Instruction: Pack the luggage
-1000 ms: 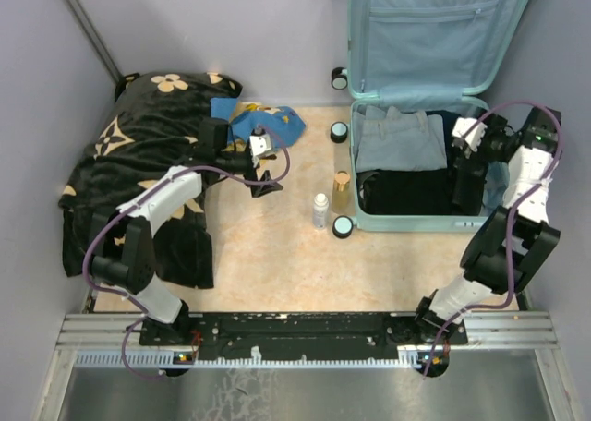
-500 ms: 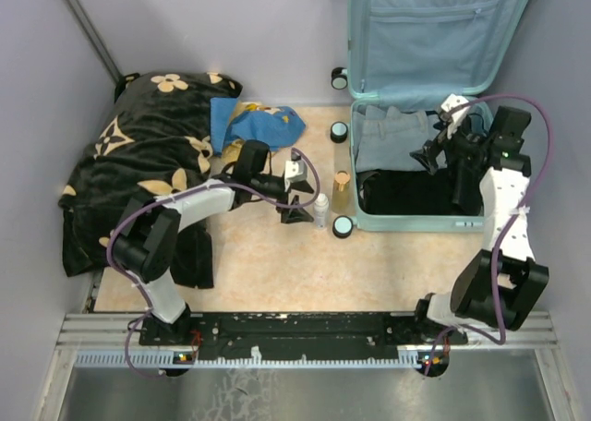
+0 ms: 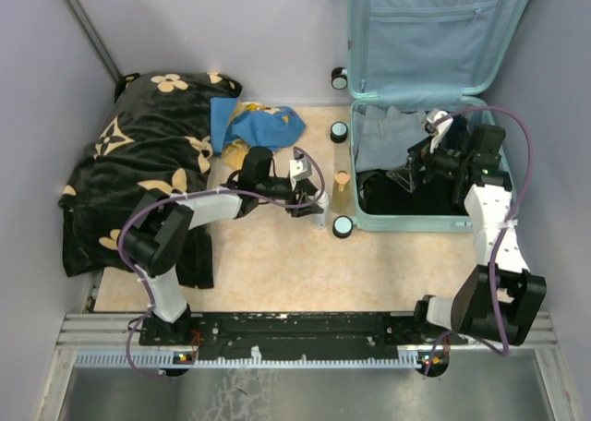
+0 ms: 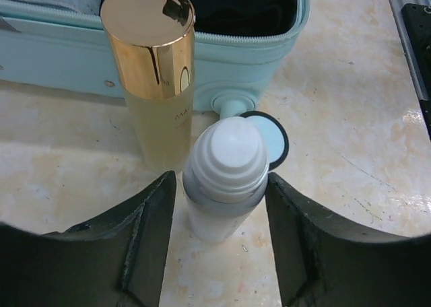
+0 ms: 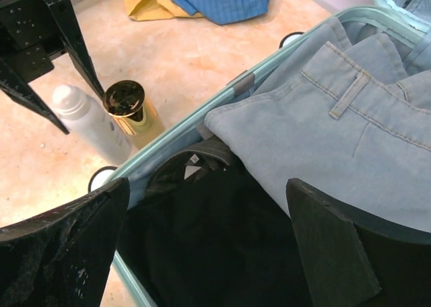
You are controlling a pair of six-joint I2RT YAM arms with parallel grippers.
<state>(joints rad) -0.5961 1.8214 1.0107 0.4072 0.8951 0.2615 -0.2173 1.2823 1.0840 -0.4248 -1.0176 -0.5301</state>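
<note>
The luggage point(image 3: 406, 223) lies open at the right, its lid up against the back wall, with jeans point(image 3: 388, 142) and black clothing point(image 3: 392, 199) inside. The right gripper point(image 3: 411, 174) hangs spread over them. The left gripper point(image 3: 314, 204) meets a white bottle point(image 3: 321, 218) beside a gold-capped bottle point(image 3: 342, 188). A flowered black blanket point(image 3: 138, 153) and a blue cloth point(image 3: 259, 121) lie at the left.

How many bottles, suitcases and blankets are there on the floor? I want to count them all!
Bottles: 2, the white bottle and the gold-capped bottle
Suitcases: 1, the mint-blue suitcase, lying open
Blankets: 1, the black flowered blanket
Total: 4
</note>
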